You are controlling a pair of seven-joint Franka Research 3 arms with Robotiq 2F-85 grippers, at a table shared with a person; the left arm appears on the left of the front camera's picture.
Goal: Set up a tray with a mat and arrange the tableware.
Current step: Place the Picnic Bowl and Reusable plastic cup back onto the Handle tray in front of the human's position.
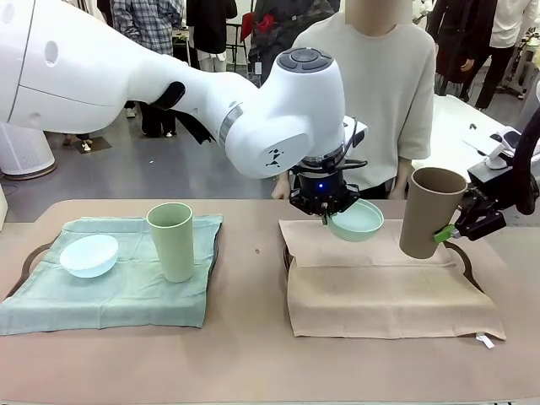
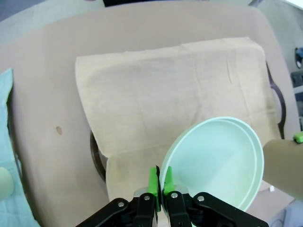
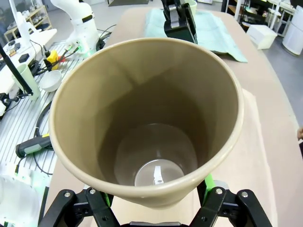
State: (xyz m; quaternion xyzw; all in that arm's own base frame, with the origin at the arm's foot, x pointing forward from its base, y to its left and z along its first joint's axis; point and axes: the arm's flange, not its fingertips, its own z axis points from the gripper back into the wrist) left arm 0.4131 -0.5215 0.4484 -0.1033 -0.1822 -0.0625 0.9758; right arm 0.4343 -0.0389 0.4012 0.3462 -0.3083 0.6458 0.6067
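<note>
My left gripper point(image 1: 325, 211) has reached across to the right side and is shut on the rim of the mint green bowl point(image 1: 359, 221), which hangs tilted just above the back edge of the beige mat point(image 1: 380, 295) on the right tray point(image 1: 472, 272). In the left wrist view the green fingertips point(image 2: 153, 182) pinch the bowl point(image 2: 218, 161) over the mat point(image 2: 180, 94). My right gripper point(image 1: 447, 229) grips the tan brown cup point(image 1: 429, 211), held tilted in the air above the mat's right end. The cup's open mouth point(image 3: 147, 118) faces the right wrist camera, clasped by that gripper point(image 3: 154, 201).
On the left tray point(image 1: 25, 261) a green mat point(image 1: 118, 295) carries a pale blue bowl point(image 1: 89, 255) and an upright sage green cup point(image 1: 171, 240). A person in a cream top point(image 1: 380, 93) stands at the far edge behind the right tray. Bare table lies between the trays.
</note>
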